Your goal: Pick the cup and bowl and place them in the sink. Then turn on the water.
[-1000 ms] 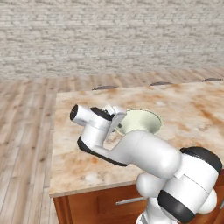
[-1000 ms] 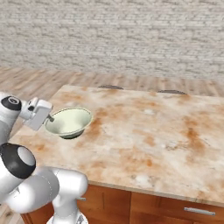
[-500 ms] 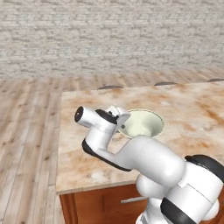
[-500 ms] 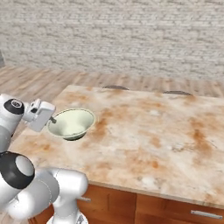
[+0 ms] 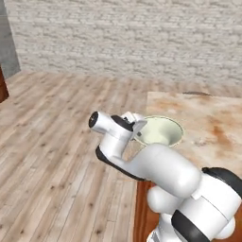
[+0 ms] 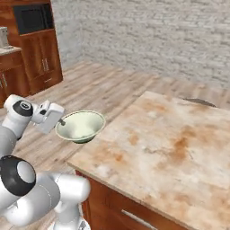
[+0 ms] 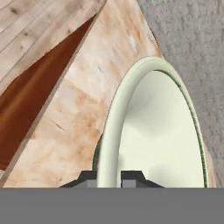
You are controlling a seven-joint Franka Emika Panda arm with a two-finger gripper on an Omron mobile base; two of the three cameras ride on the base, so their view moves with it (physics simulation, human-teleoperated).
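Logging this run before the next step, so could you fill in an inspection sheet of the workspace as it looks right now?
Surface: marbled stone counter on wooden cabinets, mostly bare.
Job's things: cream bowl held at its rim, off the counter's corner over the wooden floor; inside looks empty.
Clutter: one thin dark mark at the counter's far edge, too small to identify.
Grippers: hand shut on the bowl's rim, one finger on each side.
Cables: nothing seen.
Surroundings: pale brick wall, dark wooden cabinets at far left.
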